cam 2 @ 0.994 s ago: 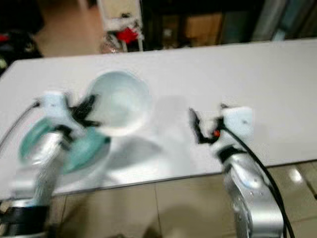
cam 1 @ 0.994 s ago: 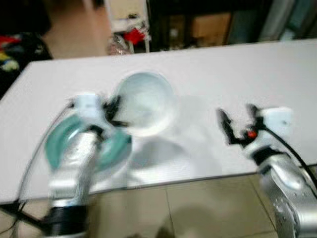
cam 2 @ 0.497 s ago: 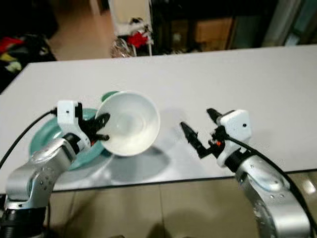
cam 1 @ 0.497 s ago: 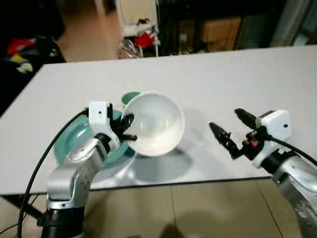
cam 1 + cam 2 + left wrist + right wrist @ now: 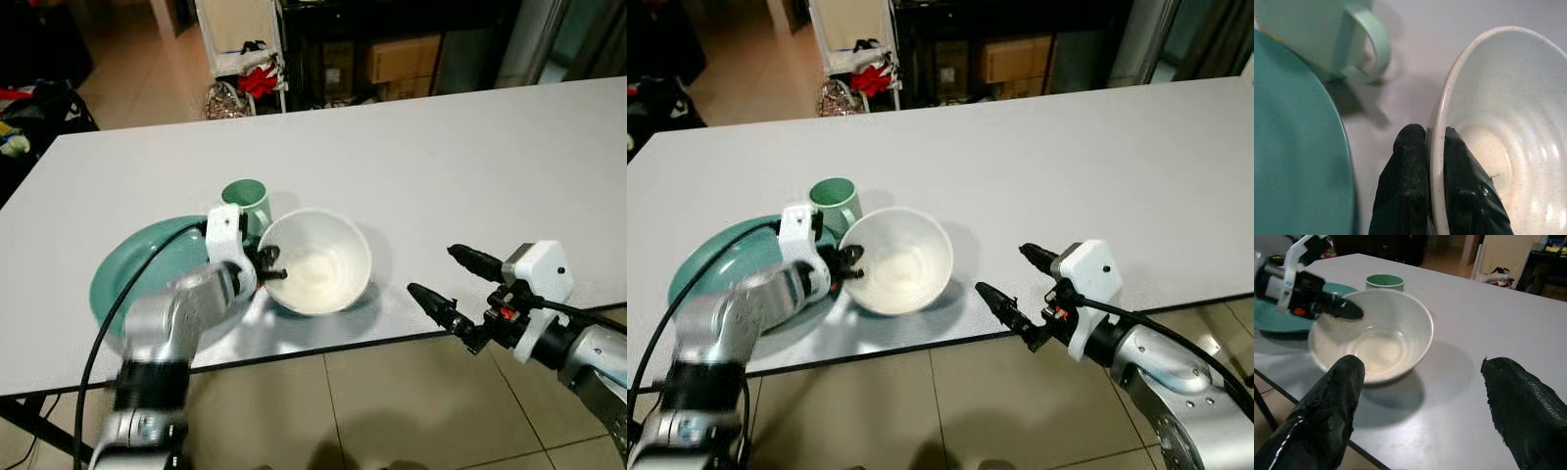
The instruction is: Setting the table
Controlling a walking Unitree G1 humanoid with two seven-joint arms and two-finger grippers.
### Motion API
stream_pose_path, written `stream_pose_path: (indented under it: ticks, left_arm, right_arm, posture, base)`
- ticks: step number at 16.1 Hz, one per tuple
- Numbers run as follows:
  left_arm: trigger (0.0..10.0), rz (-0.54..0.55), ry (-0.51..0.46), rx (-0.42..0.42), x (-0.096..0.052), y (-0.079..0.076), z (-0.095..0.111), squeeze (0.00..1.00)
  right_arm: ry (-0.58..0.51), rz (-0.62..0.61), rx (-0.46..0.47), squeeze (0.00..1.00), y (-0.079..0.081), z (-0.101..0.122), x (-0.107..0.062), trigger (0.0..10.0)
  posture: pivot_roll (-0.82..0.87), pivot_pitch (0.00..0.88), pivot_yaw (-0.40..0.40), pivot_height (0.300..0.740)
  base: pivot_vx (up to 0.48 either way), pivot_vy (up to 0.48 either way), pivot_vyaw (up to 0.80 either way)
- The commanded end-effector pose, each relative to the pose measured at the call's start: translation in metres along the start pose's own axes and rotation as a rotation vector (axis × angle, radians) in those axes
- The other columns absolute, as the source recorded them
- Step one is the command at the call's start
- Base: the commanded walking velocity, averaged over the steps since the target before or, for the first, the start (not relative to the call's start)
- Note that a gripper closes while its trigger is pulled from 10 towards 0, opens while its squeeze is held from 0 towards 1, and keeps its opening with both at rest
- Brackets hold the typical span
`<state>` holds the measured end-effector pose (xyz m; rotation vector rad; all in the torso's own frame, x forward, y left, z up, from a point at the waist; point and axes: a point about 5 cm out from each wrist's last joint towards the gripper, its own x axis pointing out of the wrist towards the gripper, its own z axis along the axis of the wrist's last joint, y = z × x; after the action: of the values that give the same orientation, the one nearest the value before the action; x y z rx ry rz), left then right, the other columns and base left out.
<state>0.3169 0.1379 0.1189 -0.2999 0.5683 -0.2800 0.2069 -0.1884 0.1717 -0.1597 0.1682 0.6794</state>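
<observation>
White counter (image 5: 470,157) spanning the view, its near edge towards the robot; tiled floor below and dim furniture, boxes and red clutter beyond the far edge, too dark to identify further.

Teal plate (image 5: 122,279) lying flat near the counter's left front edge; its right half is hidden behind the left arm and cable, and in the left wrist view it is cut off by the frame.

White speckled bowl (image 5: 315,259) held tilted a little above the counter just right of the plate. Its rim is clear of the plate's edge, as the left wrist view shows.

Green mug (image 5: 245,201) upright behind the plate and bowl, close to both; its handle (image 5: 1369,46) faces the bowl, and the mug's body is cropped in the left wrist view.

Left gripper (image 5: 1435,147) at the bowl's left rim, its jaws closed down to the thickness of the wall: one finger outside, one inside, pinching the rim.

Right gripper (image 5: 453,284) hovering at the counter's front edge, to the right of the bowl and apart from it; its jaws spread wide and hold nothing, and the bowl appears between the two fingers (image 5: 1337,396) in the right wrist view.
</observation>
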Motion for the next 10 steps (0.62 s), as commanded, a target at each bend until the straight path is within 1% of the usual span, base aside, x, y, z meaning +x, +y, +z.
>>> stream_pose_path:
  ticks: [1,2,3,5,9,10]
  left_arm:
    - [10.0,0.036,-0.002,0.003,-0.001,0.006,0.004,0.0]
    - [10.0,0.047,0.0,-0.023,0.0,0.01,0.008,0.0]
    - [10.0,0.056,0.003,-0.024,0.0,0.011,0.008,0.0]
    - [10.0,0.082,0.027,-0.055,0.0,0.016,0.008,0.0]
    - [10.0,0.023,0.097,-0.082,-0.004,0.014,0.005,0.0]
    - [10.0,0.015,0.118,-0.073,-0.005,0.012,0.003,0.0]
  right_arm:
    - [0.001,0.021,-0.007,0.0,0.003,0.002,-0.001,10.0]
    - [0.009,0.054,0.008,0.0,0.009,0.0,-0.003,10.0]
    - [0.013,0.063,0.01,0.0,0.01,-0.001,-0.003,10.0]
    - [0.023,0.106,0.03,0.0,0.016,-0.003,-0.002,10.0]
    - [0.058,0.178,0.062,0.0,0.023,-0.007,-0.007,10.0]
    - [0.058,0.18,0.063,0.0,0.023,-0.007,-0.007,10.0]
  posture:
    - [-0.13,0.0,0.106,0.74]
    - [-0.13,0.0,0.108,0.74]
    - [-0.13,0.0,0.107,0.74]
    - [-0.12,0.0,0.106,0.74]
    - [-0.12,0.0,0.101,0.74]
    - [-0.12,0.0,0.101,0.74]
  base:
    - [0.0,0.0,0.0]
    - [0.0,0.0,0.0]
    - [0.0,0.0,0.0]
    - [0.0,0.0,0.0]
    - [0.0,0.0,0.0]
    - [0.0,0.0,0.0]
